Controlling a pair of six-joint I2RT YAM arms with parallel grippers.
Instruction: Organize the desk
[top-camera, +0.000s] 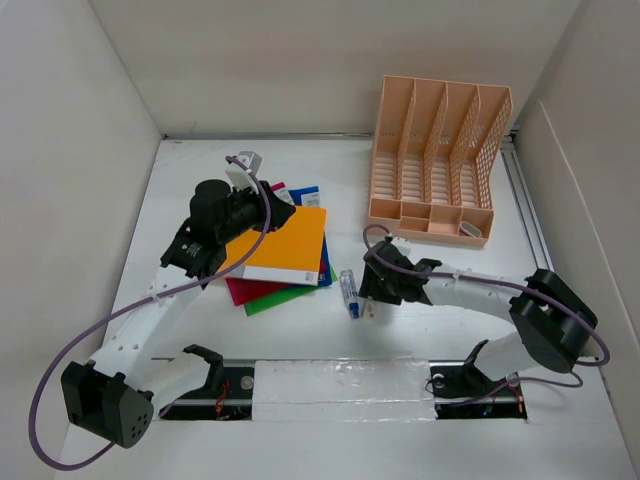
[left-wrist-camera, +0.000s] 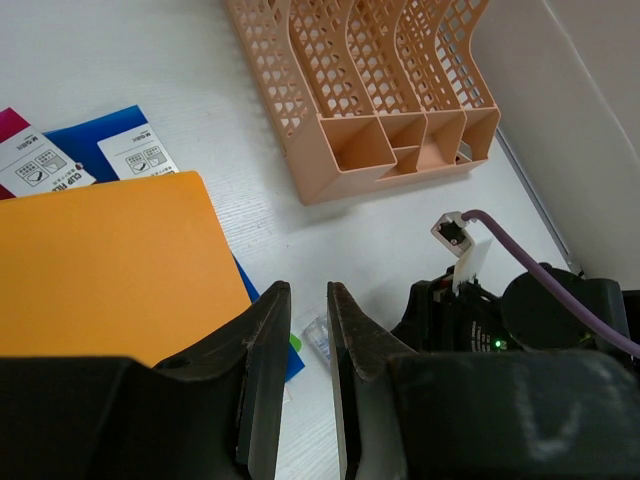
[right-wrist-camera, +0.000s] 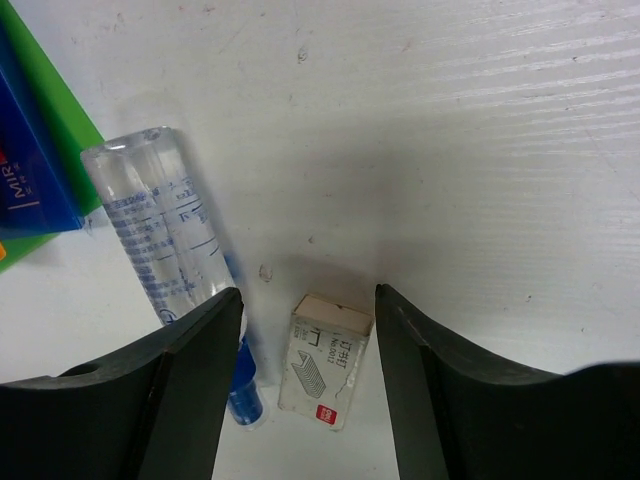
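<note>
On the white desk (top-camera: 430, 320) lies a stack of folders with an orange one (top-camera: 285, 245) on top and red, green and blue ones beneath. My left gripper (top-camera: 283, 212) hovers over its far edge. In the left wrist view its jaws (left-wrist-camera: 306, 290) stand a narrow gap apart with nothing between them. My right gripper (right-wrist-camera: 308, 295) is open and low over the desk, straddling a small white staple box (right-wrist-camera: 320, 370). A clear glue bottle (right-wrist-camera: 165, 235) with a blue cap lies just outside its left finger, and shows from above too as the glue bottle (top-camera: 348, 293).
A peach slotted file rack (top-camera: 435, 160) stands at the back right, with a small white item (top-camera: 472, 231) in a front compartment. A taped metal rail (top-camera: 340, 385) runs along the near edge. White walls enclose the desk on three sides.
</note>
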